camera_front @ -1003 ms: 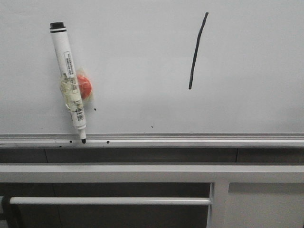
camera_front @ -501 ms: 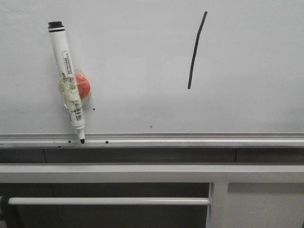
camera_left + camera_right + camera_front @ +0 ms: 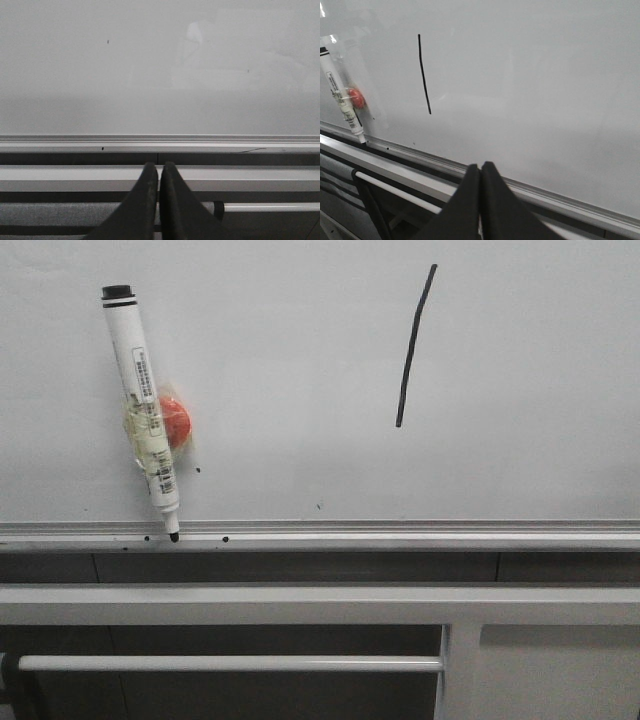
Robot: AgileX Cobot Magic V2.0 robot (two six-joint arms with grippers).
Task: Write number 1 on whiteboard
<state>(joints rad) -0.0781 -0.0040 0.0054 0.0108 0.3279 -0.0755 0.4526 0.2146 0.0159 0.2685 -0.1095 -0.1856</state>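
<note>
Left gripper (image 3: 159,172): 2 black fingers (image 3: 142,200) pressed together, nothing between them.
Whiteboard (image 3: 150,70): glossy white, fills the upper part of the frame; faint reflection near the right of centre.
Specks: 2 tiny dark dots on the board face, well apart.
Aluminium strip (image 3: 200,145): runs along the board's lower edge; 1 small black mark on it.
White rail (image 3: 75,172): below the strip, behind the fingertips.

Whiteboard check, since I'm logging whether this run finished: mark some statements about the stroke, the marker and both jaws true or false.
1. A black stroke is on the whiteboard. True.
2. The marker is held by the right gripper. False: it hangs against the board, beside a red magnet.
3. The left gripper has its jaws shut and empty. True.
4. The marker's tip points up. False: it points down at the aluminium strip.
</note>
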